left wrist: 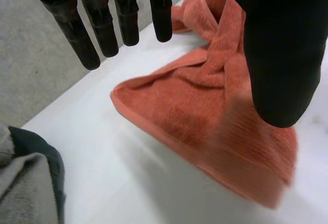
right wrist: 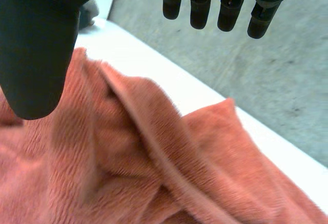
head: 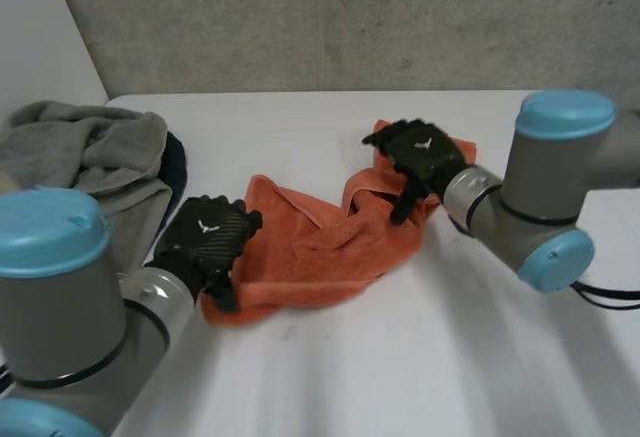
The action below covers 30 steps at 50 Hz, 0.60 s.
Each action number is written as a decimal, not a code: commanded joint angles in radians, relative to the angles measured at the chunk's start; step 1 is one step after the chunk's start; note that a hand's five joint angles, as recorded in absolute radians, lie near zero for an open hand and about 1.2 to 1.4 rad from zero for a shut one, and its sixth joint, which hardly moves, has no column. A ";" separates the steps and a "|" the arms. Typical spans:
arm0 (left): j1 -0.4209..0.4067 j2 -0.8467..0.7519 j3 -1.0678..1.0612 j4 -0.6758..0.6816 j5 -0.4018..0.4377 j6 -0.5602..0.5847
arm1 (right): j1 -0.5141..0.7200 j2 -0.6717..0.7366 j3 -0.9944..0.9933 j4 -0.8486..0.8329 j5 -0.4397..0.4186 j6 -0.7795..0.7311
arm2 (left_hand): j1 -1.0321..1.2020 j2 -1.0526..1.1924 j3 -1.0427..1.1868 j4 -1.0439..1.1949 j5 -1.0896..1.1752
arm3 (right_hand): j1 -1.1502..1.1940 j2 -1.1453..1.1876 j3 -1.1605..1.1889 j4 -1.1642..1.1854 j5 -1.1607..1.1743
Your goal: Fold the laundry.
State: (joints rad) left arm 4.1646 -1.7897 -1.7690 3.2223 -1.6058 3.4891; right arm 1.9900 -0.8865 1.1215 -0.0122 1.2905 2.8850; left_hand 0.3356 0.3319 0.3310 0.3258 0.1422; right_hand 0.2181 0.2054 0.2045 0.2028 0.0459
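Note:
An orange towel [head: 320, 237] lies crumpled across the middle of the white table [head: 400, 357]. My left hand [head: 205, 237] hovers over its near-left corner, open, with straight fingers [left wrist: 102, 26] and the thumb [left wrist: 279, 65] apart above the orange towel [left wrist: 205, 111]. My right hand [head: 420, 152] is over the far-right end, also open. In the right wrist view its fingers [right wrist: 205, 3] and thumb [right wrist: 38, 44] stand spread above the bunched orange towel [right wrist: 143, 162], holding nothing.
A heap of grey laundry [head: 90, 152] with a dark piece [head: 178, 162] beneath it lies at the table's far left, beside my left arm. The grey laundry [left wrist: 25, 188] sits close to the towel's corner. A grey wall [head: 350, 17] rises behind the table's far edge.

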 commanded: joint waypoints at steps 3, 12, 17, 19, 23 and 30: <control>0.003 0.059 -0.040 -0.056 0.000 -0.005 | -0.066 -0.201 0.132 0.099 0.009 0.025 | 0.001 0.005 0.006 0.011 0.020 | -0.044 -0.031 -0.030 -0.028 -0.046; -0.008 -0.091 0.014 -0.076 0.001 -0.018 | -0.132 -0.293 0.334 0.143 0.001 -0.035 | 0.092 0.096 0.097 0.102 0.111 | -0.044 -0.031 -0.030 -0.028 -0.046; -0.034 -0.116 0.036 -0.171 -0.006 -0.073 | -0.166 -0.312 0.429 0.078 0.001 -0.064 | 0.113 0.116 0.117 0.122 0.132 | -0.044 -0.031 -0.030 -0.028 -0.046; -0.043 -0.103 0.033 -0.173 -0.012 -0.113 | -0.190 -0.312 0.468 0.034 -0.002 -0.075 | 0.113 0.116 0.117 0.123 0.132 | -0.044 -0.031 -0.030 -0.028 -0.046; -0.067 -0.057 0.005 -0.170 -0.022 -0.174 | -0.214 -0.305 0.495 0.006 -0.011 -0.072 | 0.116 0.119 0.120 0.125 0.134 | -0.044 -0.031 -0.030 -0.028 -0.046; -0.159 -0.051 -0.040 -0.167 -0.051 -0.185 | -0.218 -0.299 0.534 -0.034 -0.025 -0.061 | 0.119 0.122 0.123 0.128 0.137 | -0.044 -0.031 -0.030 -0.028 -0.046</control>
State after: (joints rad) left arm 4.0700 -1.8468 -1.7760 3.0493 -1.6304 3.3100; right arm 1.7734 -1.1918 1.6339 -0.0162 1.2744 2.8145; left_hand 0.3711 0.3781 0.3758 0.3755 0.2065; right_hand 0.2181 0.2054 0.2045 0.2028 0.0459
